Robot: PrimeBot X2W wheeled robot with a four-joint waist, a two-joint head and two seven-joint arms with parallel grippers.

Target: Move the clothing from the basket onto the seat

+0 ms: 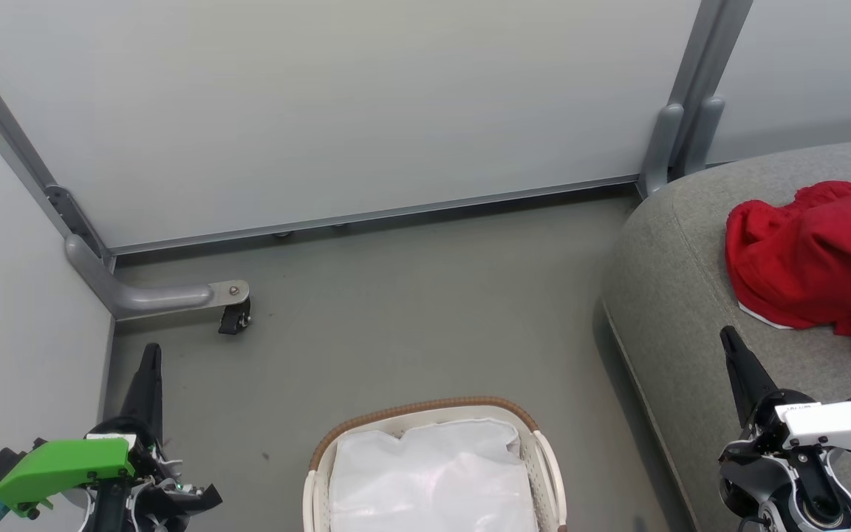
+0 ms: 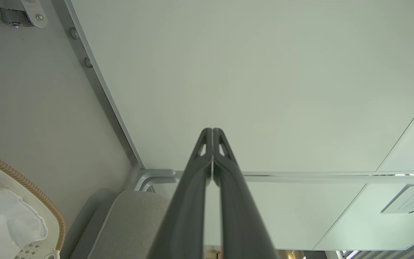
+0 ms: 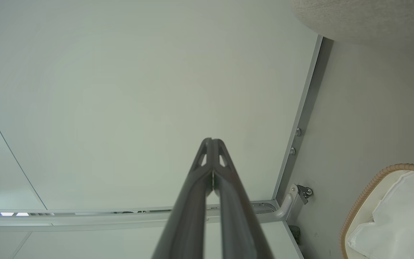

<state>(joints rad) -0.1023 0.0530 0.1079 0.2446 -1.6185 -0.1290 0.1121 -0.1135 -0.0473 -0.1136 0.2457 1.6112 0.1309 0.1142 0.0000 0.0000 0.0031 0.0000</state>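
Note:
Red clothing (image 1: 810,258) with white trim lies bunched on the grey seat (image 1: 684,295) at the right, a black number patch at its upper right edge. The white basket (image 1: 433,425) with a brown rim stands on the floor at bottom centre, holding a plain white liner sheet (image 1: 433,473). My left gripper (image 1: 151,353) is shut at the lower left, well left of the basket, with nothing in it. My right gripper (image 1: 728,336) is shut over the seat's front, just below the clothing and apart from it. Both wrist views show fingers pressed together (image 2: 212,131) (image 3: 212,141).
Pale partition panels (image 1: 366,111) close off the back and left. A grey panel foot with a black caster (image 1: 233,314) juts onto the floor at the left. A grey post (image 1: 680,125) stands behind the seat. Bare grey floor (image 1: 411,310) lies between basket and panels.

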